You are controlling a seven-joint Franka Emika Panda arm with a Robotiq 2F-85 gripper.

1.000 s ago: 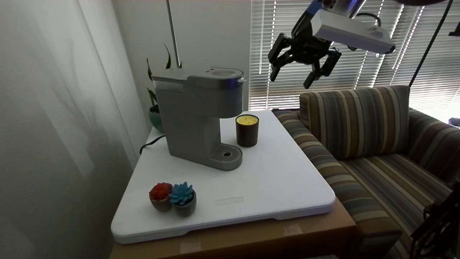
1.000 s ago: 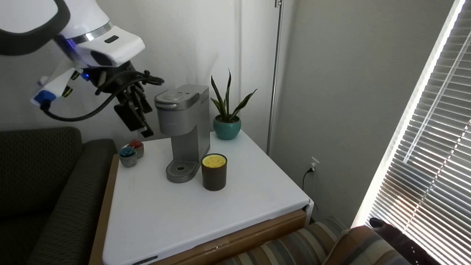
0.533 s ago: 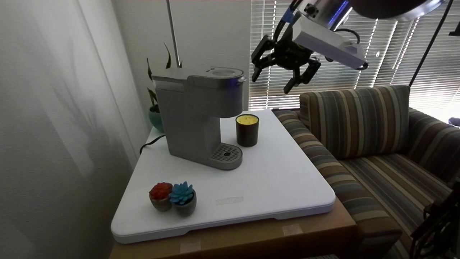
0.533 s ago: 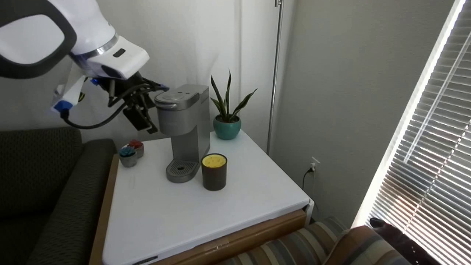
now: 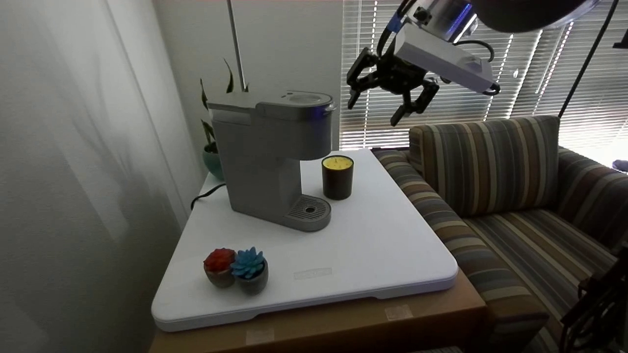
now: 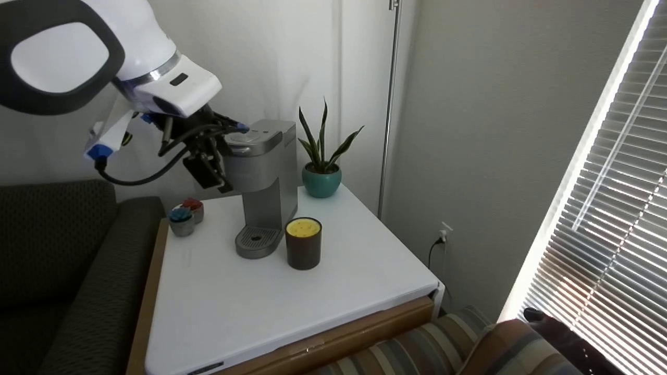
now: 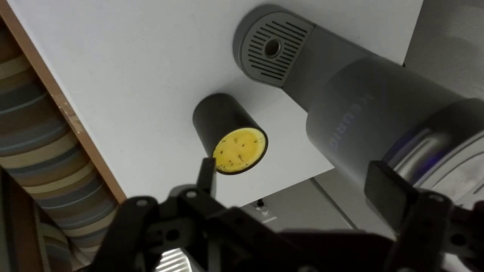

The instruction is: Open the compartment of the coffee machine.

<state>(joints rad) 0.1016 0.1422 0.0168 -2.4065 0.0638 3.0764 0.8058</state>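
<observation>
The grey boxy coffee machine (image 5: 265,162) stands on the white table and also shows in another exterior view (image 6: 288,161) and in the wrist view (image 7: 351,113). Its compartment, the rounded grey top lid (image 5: 294,107), is closed, with a shiny handle at its front; the lid also shows in the wrist view (image 7: 463,177), cut by the right edge. My gripper (image 5: 373,113) is open and empty, in the air in front of the lid, at about its height. In an exterior view the gripper (image 6: 216,174) overlaps the machine's front edge. In the wrist view one finger of the gripper (image 7: 293,172) overlaps the handle; contact cannot be told.
A dark cup with a yellow top (image 5: 337,177) stands beside the drip base, also in the wrist view (image 7: 217,121). Two small succulents (image 5: 250,269) sit at a table corner. A potted plant (image 6: 321,179) stands behind the machine. A striped armchair (image 5: 483,171) borders the table.
My gripper has moved toward the coffee machine, leftward in one exterior view and rightward in another, mostly in the first half second. It stays open. The coffee machine and its lid have not moved.
</observation>
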